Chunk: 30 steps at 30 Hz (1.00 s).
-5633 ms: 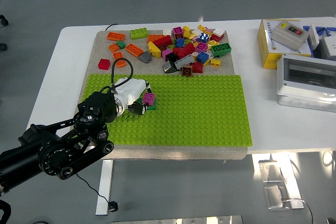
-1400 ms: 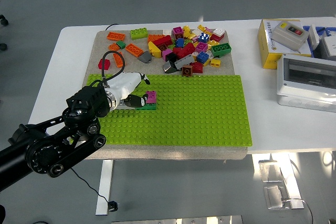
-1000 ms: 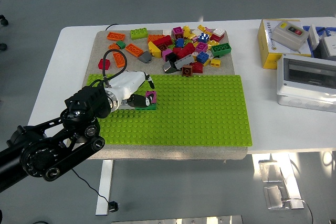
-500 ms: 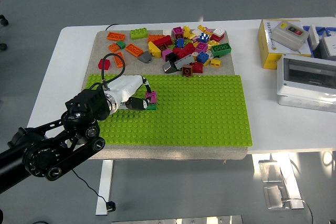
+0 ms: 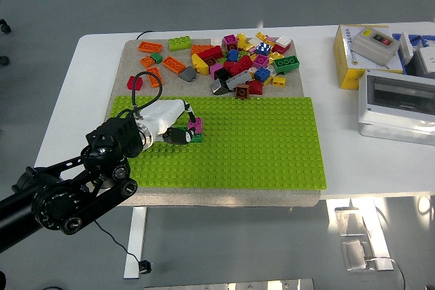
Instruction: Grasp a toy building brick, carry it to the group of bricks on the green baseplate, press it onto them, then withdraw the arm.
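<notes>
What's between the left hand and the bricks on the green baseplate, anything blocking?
Nothing visible. The left hand is already at the magenta brick, which sits on a green brick on the baseplate; the loose brick pile lies farther back.

white table (image 5: 75, 86), beige mat (image 5: 136, 56) on it, yellow box (image 5: 353, 59) and grey enclosure (image 5: 397, 103) at right

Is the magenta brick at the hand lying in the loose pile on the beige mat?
No, the magenta brick sits on the green baseplate, at the left hand.
</notes>
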Tool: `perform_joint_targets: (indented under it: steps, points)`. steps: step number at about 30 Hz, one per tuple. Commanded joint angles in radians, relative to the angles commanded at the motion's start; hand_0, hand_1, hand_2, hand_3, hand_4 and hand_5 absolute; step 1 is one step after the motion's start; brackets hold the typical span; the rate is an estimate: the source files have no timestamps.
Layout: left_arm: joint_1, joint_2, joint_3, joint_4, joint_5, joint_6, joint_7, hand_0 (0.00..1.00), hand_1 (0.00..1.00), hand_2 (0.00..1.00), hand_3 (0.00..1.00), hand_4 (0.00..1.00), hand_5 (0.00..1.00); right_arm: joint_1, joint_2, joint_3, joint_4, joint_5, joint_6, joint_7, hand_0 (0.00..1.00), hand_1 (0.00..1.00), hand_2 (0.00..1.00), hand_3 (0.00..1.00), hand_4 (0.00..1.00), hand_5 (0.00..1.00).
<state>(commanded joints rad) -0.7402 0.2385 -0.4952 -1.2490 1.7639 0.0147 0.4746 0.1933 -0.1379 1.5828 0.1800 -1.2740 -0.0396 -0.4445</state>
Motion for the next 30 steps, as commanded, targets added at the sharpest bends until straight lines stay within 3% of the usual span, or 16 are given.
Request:
perform_joint_targets:
  steps: [30]
  points:
    - [0.013,0.007,-0.001,-0.012,0.007,-0.003,0.006,0.947,0.907,0.887,0.635,0.561,0.367,-0.002,-0.001,0.004,0.0,0.011,-0.001,0.007,0.659,0.558,0.562,0.759,0.474,0.998]
